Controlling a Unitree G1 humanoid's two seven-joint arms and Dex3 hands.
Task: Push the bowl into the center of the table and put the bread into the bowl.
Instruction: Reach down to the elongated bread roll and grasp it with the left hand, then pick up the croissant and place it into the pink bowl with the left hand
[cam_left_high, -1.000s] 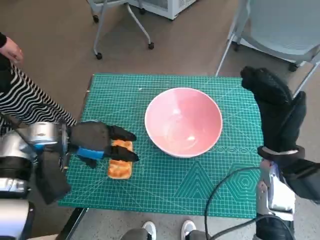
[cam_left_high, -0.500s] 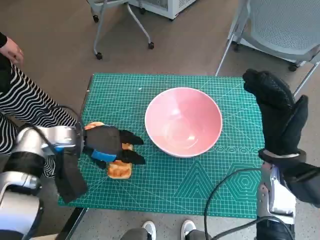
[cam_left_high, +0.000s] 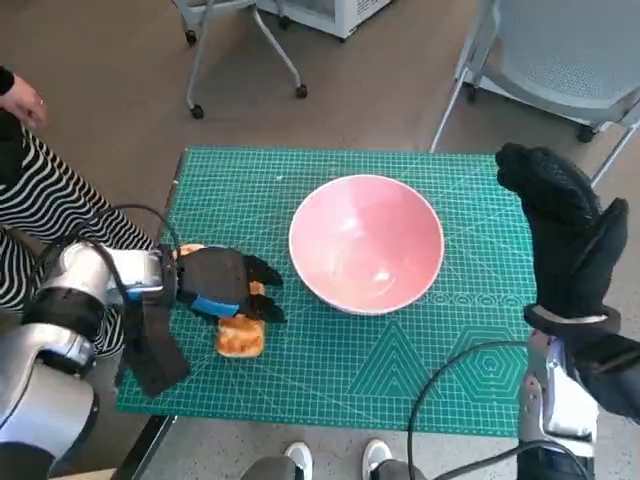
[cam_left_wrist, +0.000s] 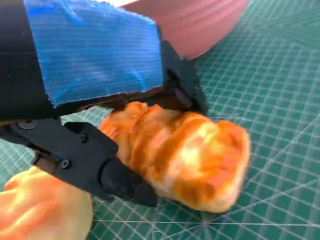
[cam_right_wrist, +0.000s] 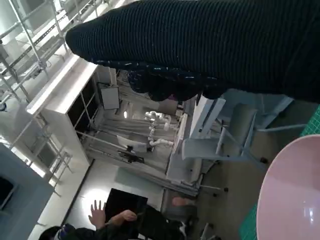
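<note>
The blue-taped black left hand is right down on the golden-brown bread roll, and the left wrist view shows it best: black fingers on either flank of the glazed loaf, touching its crust. It looks like a grip, but the loaf seems to be resting on the green gridded cutting mat, not lifted. The roll's long axis runs out from between the fingers, so they straddle its short width. A second bun lies just behind the hand, near the wrist. The wide pink bowl sits just past the fingertips, near but apart, about mid-table. The gloved right hand is raised off the far edge, holding nothing, fingers together as far as I can tell. Left hand is plainly nearer; judging by this, the carry goes to the right over the left rim.
</note>
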